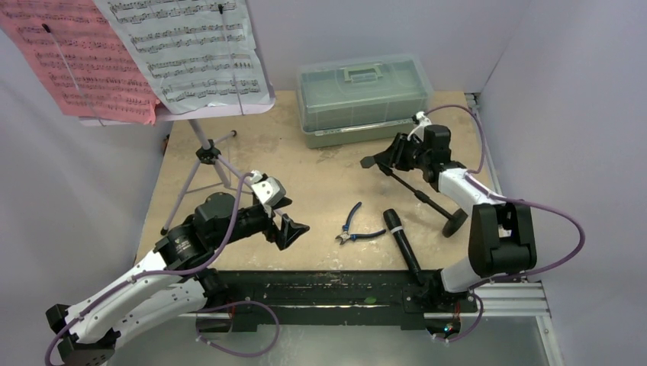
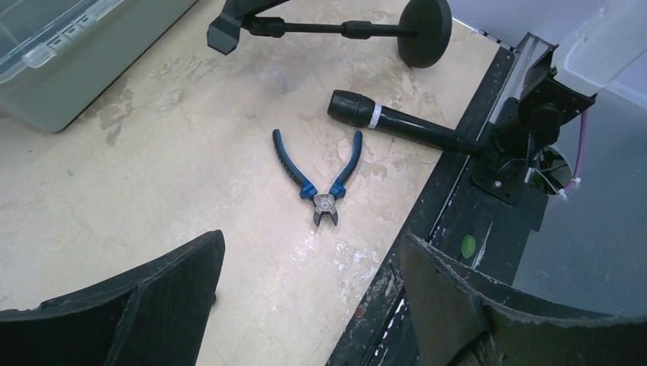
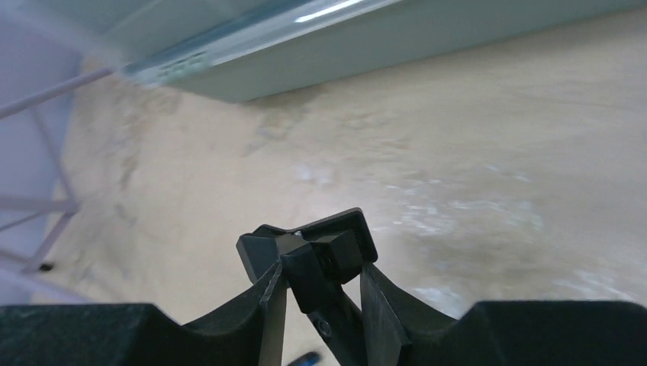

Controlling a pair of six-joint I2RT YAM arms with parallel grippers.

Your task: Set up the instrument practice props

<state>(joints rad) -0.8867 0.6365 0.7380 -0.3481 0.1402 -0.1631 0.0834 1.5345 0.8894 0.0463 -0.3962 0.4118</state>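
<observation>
**Right gripper (image 3: 320,284) pinched on black round-based stand (image 1: 455,223); left gripper (image 2: 311,252) wide**

Found right gripper pinched on the clip head of the black round-based stand, one finger (image 3: 268,301) on each side of the neck and touching it. Seen from above: same grip at the stand's upper end, just in front of the translucent green toolbox (image 1: 362,99), lid shut. Traced the pole slanting from there toward the near right, down to the round base, tipped on its rim on the table (image 1: 305,175) close to the right edge. The clip head clears the tabletop.

Noted left gripper spread wide, holding nothing, hovering over the near-left part of the table and facing the blue-handled pliers (image 2: 320,179). Pliers flat on the table, handles splayed, nose toward the near edge.

Logged black microphone (image 1: 400,240) lying flat just right of the pliers, between them and the stand's base, touching neither. Head toward mid-table, tail reaching the black rail (image 1: 320,286) at the near edge.

Located pale lilac music stand (image 1: 207,155) upright at the far left corner on its tripod legs, one leg reaching beneath the left gripper. Found pink sheet (image 1: 69,61) on the left of its desk and white sheet (image 1: 191,46) on the right, overlapping the pink one's edge.
</observation>
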